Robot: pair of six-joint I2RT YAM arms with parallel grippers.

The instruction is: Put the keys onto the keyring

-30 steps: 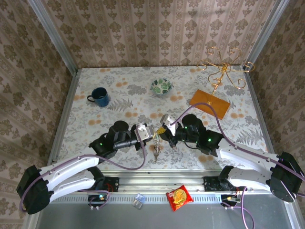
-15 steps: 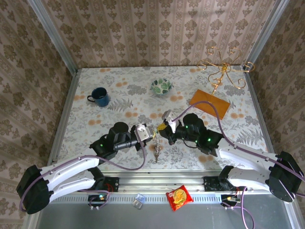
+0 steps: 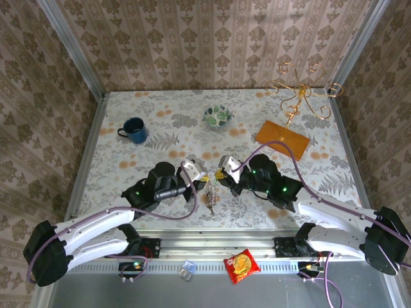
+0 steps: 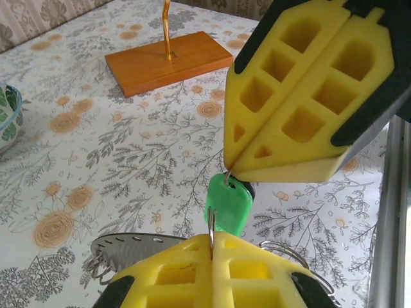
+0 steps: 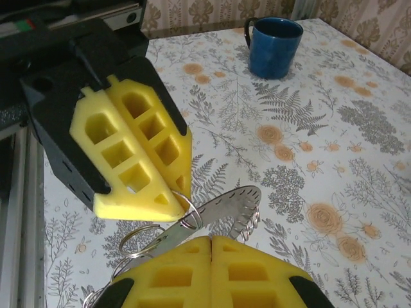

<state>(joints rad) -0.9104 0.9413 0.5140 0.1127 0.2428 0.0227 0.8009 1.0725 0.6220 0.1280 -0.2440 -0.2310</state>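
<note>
Looking down from the top, I see the keys (image 3: 210,196) hanging between my two arms, over the front part of the bench (image 3: 128,165). My left jaws are shut tight on the thin keyring (image 5: 187,217), right by a silver key (image 5: 218,212), and my right jaws are shut tight on the little loop at the top of the keys' green head (image 4: 228,206). The two pairs of yellow jaws sit tip to tip, very close, and the blue mug (image 3: 134,130) stands far off at the back left.
</note>
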